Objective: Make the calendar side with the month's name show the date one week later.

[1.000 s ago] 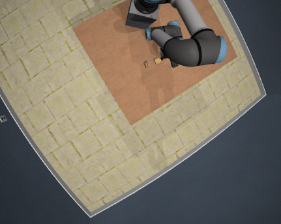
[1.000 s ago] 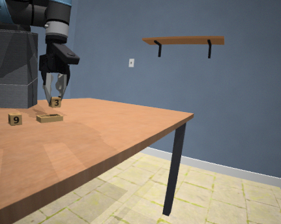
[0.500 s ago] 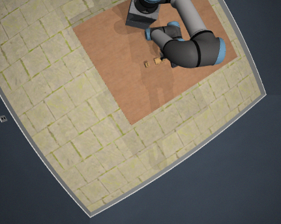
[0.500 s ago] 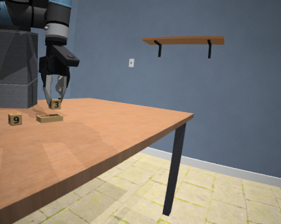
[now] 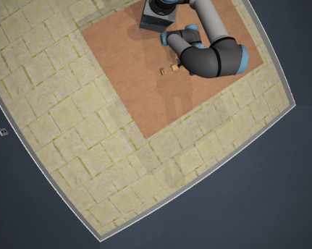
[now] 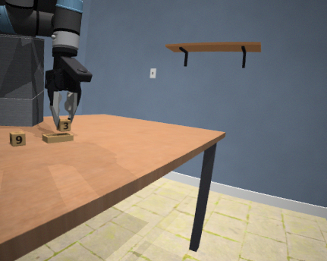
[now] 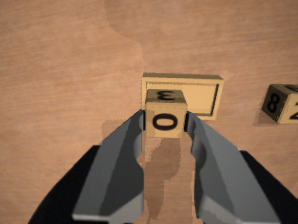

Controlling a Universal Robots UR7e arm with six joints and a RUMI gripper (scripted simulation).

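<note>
Pale wooden, with black digits, is the cube marked 3 [image 6: 65,125] [image 7: 165,120], and it is grasped between the two fingers of the pincer [image 6: 64,125] [image 7: 163,112]. In the exterior view its 3 stands upright; in the wrist view a 0 is on the face toward the camera. The cube hangs just above the tray [image 6: 58,138] [image 7: 182,78], not yet in it. In the wrist view it covers the left part of the tray, while the right part shows bare, so the long side of the tray runs across the line of the fingers' reach. This offset is what the next move depends on: I think the cube should go a little toward the tray, then straight down into that end. The other cube [image 6: 17,139] [image 7: 280,104] rests on the worktop [image 5: 135,90] [image 6: 141,148] [image 7: 60,60], apart from the tray, showing a 9 to the exterior view. The top view is small, so perhaps the exact alignment cannot be judged there.
</note>
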